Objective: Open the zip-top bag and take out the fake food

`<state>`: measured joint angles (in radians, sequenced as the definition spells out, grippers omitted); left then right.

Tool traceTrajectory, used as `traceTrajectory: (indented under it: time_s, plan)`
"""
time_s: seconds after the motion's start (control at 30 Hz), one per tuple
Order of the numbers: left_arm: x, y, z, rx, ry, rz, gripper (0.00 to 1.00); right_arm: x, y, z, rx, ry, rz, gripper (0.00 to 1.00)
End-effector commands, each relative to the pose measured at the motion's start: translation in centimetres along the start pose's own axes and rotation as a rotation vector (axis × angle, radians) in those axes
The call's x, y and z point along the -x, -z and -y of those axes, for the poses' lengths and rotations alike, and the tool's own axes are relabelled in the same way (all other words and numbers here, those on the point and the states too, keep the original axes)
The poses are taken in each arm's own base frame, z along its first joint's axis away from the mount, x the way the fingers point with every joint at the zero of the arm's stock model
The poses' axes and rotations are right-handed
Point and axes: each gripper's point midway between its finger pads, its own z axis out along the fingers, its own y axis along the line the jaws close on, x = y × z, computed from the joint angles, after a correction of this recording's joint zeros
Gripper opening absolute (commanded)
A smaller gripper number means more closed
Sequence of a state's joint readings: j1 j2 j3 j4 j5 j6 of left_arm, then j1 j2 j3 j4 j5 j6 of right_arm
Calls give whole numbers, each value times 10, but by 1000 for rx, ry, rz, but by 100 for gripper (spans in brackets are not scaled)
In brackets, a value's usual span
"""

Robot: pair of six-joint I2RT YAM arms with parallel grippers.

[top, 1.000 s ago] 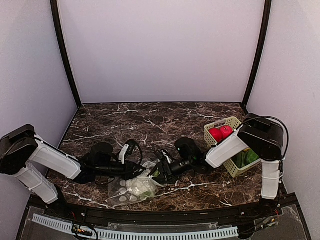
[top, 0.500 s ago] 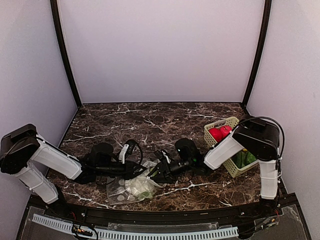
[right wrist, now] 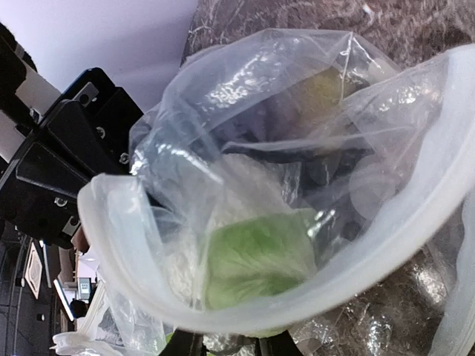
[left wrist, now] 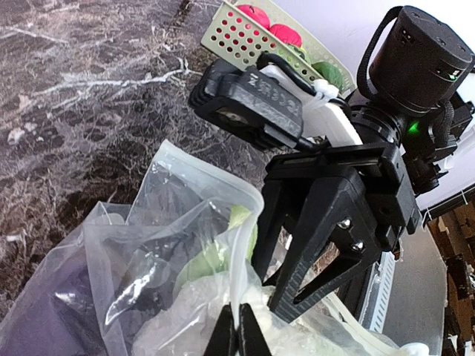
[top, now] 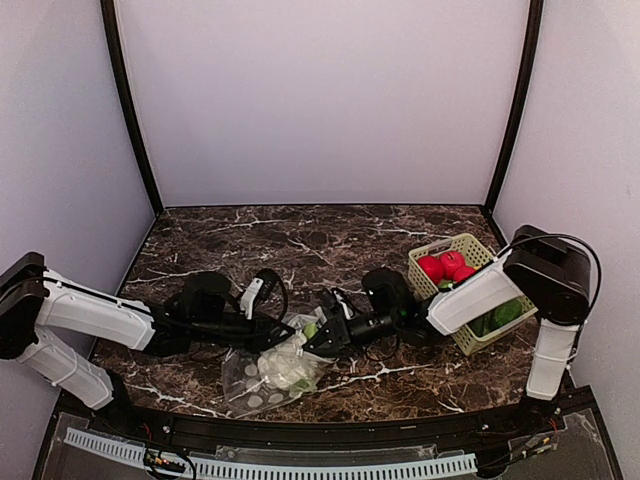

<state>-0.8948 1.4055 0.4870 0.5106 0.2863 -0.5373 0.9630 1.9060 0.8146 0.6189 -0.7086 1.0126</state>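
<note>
The left gripper (left wrist: 237,337) is pressed together on the white zip strip of the zip-top bag (left wrist: 148,245), pinching one lip at the mouth. Just ahead of it the right gripper (left wrist: 272,293) reaches into the same opening with its jaws drawn to a narrow V. The tips sit behind film, so I cannot tell whether they have caught the opposite lip, a leaf, or nothing. From the right wrist, the thick rim runs as an open loop across the front of that gripper. The cauliflower (right wrist: 256,256) lies just beyond it inside the bag, green leaf foremost.

I judge the step to be gripping the cauliflower by its leaf to draw it out. The left pinch should be firm and low, as an anchor, since the floppy film will ride up with anything pulled. The right should bite the food only, not film folded over the leaf. Closing on both would drag the whole bag along the bench (top: 300,240). Any pull is best slow and away from the left gripper. Well beyond the right gripper, the light-green basket (top: 447,245) holds two red fruits (top: 441,266)
</note>
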Motion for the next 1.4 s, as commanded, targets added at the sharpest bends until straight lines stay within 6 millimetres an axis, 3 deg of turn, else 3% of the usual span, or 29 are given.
traceTrajectory:
  time_s: [0.0,0.2,0.43,0.87,1.13,1.37]
  plan:
    - [-14,9,-21,134,-41,-83,1,14,19,-30,-8,167,61,15]
    - [-13,4,-28,176,-26,-98,1,16,34,-26,-120,239,81,14]
    - [-21,-5,-36,198,-24,-143,1,25,51,-38,-179,342,128,14]
    - [-13,-2,-26,168,-58,-132,1,62,102,-60,-217,421,336,14]
    - [-20,-16,-3,117,-145,-181,1,73,86,-52,-187,397,336,13]
    - [-29,-20,-17,194,-186,-231,1,95,84,-73,-145,437,397,12]
